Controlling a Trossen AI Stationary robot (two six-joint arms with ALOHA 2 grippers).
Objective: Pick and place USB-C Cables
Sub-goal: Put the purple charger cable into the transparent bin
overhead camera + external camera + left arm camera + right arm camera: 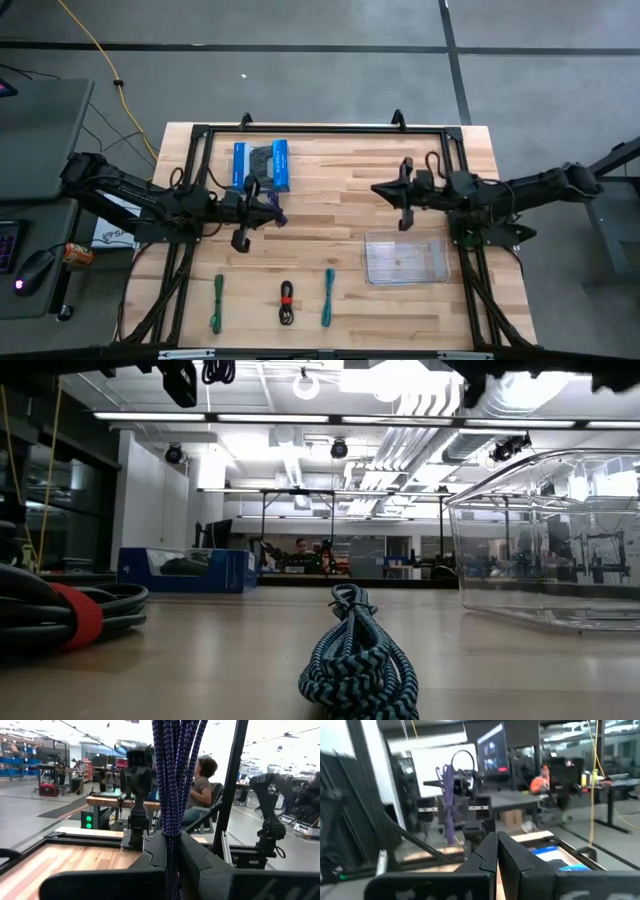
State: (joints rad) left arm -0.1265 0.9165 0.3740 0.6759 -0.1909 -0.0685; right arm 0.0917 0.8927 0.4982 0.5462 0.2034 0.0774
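The left tool pinches the purple cable above the worktop, near the left edge. The right tool, fingers pressed together, hangs near the right edge. Green, black and teal cables lie along the front edge.

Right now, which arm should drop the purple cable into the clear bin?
Left: the left gripper already grips the purple cable. The right gripper, shut and empty, hangs nearer the clear bin.

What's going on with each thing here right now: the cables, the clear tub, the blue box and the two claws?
Purple cable: held up off the table, hanging from the left gripper.
Green cable: lying on the table, untouched.
Black cable with red band: lying on the table.
Teal cable: lying on the table.
Clear tub: upright, empty.
Blue box: lying flat, closed.
Right gripper: shut, holding nothing, raised above the table.
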